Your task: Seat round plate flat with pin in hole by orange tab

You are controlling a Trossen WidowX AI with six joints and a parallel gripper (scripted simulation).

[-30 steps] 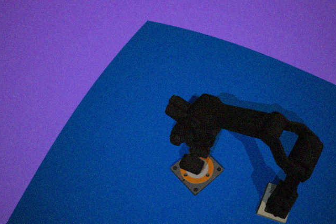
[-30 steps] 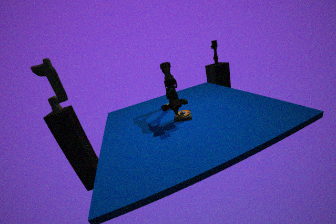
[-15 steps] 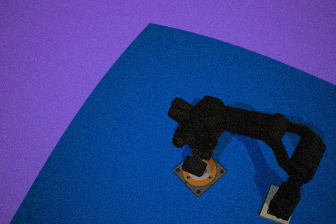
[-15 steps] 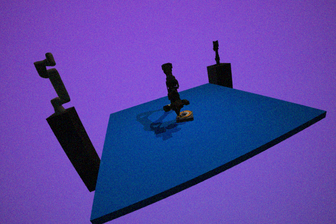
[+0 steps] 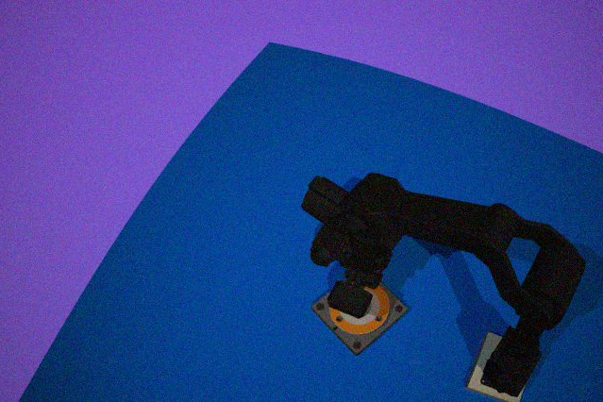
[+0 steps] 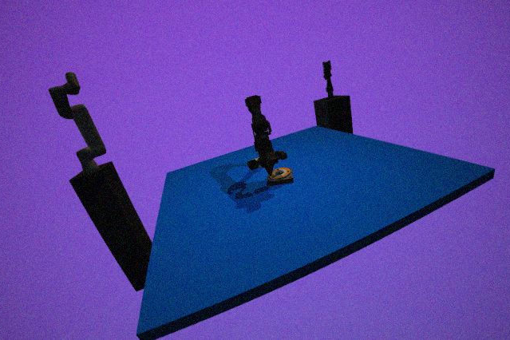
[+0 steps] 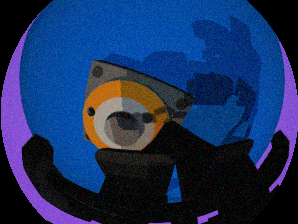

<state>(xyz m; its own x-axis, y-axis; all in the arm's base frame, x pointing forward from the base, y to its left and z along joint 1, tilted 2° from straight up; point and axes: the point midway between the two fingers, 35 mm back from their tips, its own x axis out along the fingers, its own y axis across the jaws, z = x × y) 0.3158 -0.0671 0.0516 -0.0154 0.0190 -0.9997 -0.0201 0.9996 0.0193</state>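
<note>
Gripper (image 5: pixel 350 299) fingers shut tight w/ nothing inside, over orange plate (image 5: pixel 381 303) on grey base (image 5: pixel 396 309), maybe touching.

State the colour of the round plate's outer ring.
Orange, on the round plate; the wrist view shows it best.

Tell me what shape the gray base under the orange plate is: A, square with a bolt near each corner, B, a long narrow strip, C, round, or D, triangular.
A: in the top view the base shows as a gray square with dark bolts near its corners, under the round orange plate.
</note>
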